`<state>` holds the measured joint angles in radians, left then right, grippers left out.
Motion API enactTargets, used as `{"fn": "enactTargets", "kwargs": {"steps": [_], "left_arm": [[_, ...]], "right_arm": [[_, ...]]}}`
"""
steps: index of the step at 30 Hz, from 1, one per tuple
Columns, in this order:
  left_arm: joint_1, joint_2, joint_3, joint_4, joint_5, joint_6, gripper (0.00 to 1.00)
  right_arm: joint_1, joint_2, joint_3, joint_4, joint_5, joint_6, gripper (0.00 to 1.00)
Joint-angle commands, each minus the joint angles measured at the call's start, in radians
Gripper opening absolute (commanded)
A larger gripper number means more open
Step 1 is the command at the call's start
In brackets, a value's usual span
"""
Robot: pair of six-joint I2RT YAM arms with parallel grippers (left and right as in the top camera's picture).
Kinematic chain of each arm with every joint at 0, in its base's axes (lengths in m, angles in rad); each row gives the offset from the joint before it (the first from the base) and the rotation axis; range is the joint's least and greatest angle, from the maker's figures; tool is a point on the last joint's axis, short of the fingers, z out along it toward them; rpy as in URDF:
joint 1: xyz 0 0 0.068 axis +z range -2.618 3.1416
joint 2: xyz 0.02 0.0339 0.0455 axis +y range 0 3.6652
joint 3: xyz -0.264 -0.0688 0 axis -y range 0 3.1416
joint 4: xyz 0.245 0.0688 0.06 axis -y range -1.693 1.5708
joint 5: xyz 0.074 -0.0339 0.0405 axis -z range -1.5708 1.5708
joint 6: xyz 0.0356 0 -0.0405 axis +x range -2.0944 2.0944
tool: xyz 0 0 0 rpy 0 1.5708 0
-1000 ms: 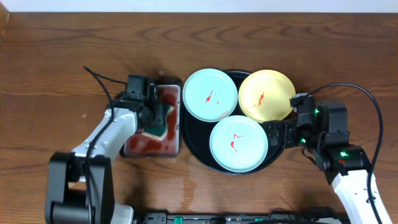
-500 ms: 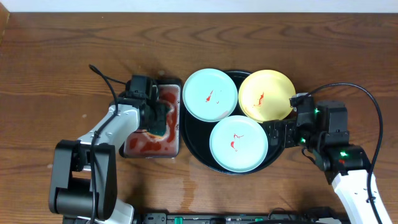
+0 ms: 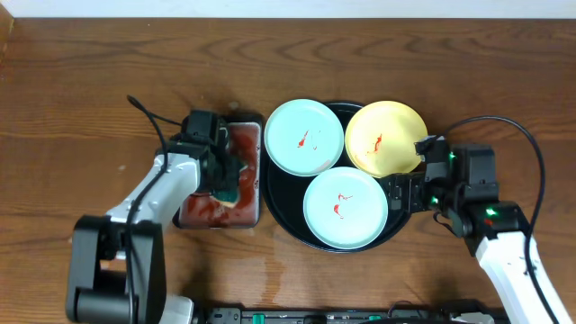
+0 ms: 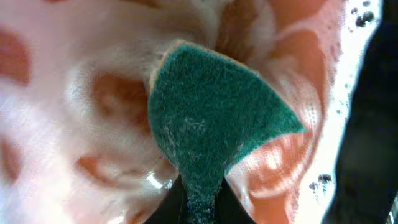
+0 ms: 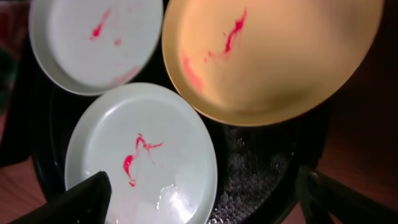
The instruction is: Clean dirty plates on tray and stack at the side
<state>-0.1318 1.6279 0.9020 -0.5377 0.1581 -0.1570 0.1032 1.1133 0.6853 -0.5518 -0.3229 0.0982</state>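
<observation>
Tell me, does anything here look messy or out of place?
The yellow plate hangs past the black tray rim at upper right and seems to overlap the aqua plates, so it looks askew. All three plates show red smears.

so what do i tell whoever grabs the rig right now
left claw: shut on the green sponge, down in the red-stained small rectangular tray, left of the black tray.
right claw: open, empty, at the black tray's right edge beside the near aqua plate.
plates: far aqua plate, yellow plate and near aqua plate are all on the black tray, each with red smears.
done: sponge is in hand; no plate wiped or stacked.
left: wipe all three, then stack them at the side.
</observation>
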Motion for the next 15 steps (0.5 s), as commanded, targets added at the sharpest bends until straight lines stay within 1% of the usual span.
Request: {"fn": "enactTargets", "kwargs": {"steps": [1, 5, 11, 15], "left_arm": [[0.002, -0.081, -0.008, -0.032, -0.015, 0.002, 0.07], [0.002, -0.133, -0.008, -0.06, -0.008, -0.026, 0.07], [0.001, -0.159, -0.008, -0.101, -0.007, -0.081, 0.07], [0.001, -0.158, -0.008, -0.122, -0.007, -0.082, 0.08]], "right_arm": [[-0.003, 0.043, 0.015, 0.003, -0.011, -0.006, 0.9], [-0.002, 0.104, 0.015, 0.023, -0.011, -0.006, 0.84], [0.025, 0.198, 0.015, 0.07, -0.011, -0.005, 0.68], [0.052, 0.264, 0.014, 0.108, -0.01, -0.006, 0.64]]}}
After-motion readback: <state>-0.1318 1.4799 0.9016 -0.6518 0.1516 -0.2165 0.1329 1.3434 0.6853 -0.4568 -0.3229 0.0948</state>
